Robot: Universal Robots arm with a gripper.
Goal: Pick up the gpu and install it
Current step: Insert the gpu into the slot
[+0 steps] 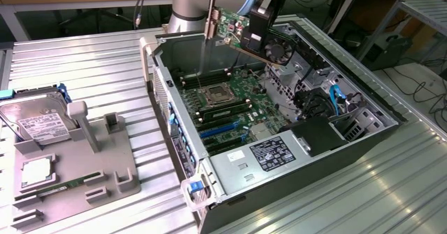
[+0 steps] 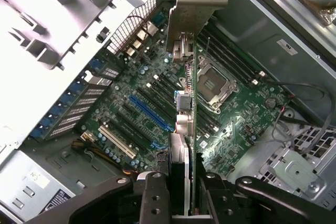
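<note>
The gpu [image 1: 241, 35] hangs tilted in the air above the far end of the open computer case [image 1: 363, 140], its black cooler and round fan [image 1: 279, 51] facing the exterior camera. My gripper [image 1: 269, 11] is shut on the card's upper edge. In the wrist view the gpu [image 2: 187, 114] shows edge-on between my fingers [image 2: 157, 195], its silver bracket [image 2: 195, 3] pointing away from the camera. Below it lies the green motherboard [image 2: 131, 103] with a blue slot [image 2: 149, 111]; the card is well clear of it.
On the exterior view's left, a grey holder tray [image 1: 104, 166] carries a hard drive [image 1: 38, 121], a processor [image 1: 35, 171] and a memory stick [image 1: 59, 187]. Inside the case sit a power supply [image 1: 272, 158], drive cages [image 1: 349, 124] and cables [image 1: 335, 100]. The case walls stand up around the motherboard [image 1: 231, 103].
</note>
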